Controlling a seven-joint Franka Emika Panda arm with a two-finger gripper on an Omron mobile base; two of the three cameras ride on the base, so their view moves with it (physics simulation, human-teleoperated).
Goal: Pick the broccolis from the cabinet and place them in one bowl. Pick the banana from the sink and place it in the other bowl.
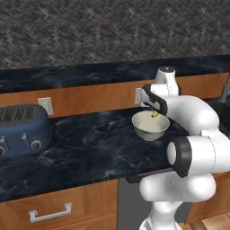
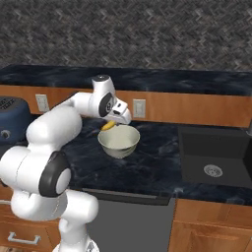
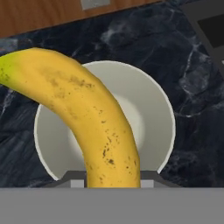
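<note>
Hand: your hand was clamped on the banana, poised over the cream bowl
Banana: you had it above the bowl's hollow
Bowl: stood on the dark worktop; sink well apart

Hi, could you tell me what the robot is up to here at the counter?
The arm's gripper is shut on the banana and holds it right above the pale cream bowl, which stands on the dark marble counter. The banana is not yet in the bowl. The black sink lies off to the bowl's right in the right base view, and a blue toaster sits at the far left of the counter.
</note>
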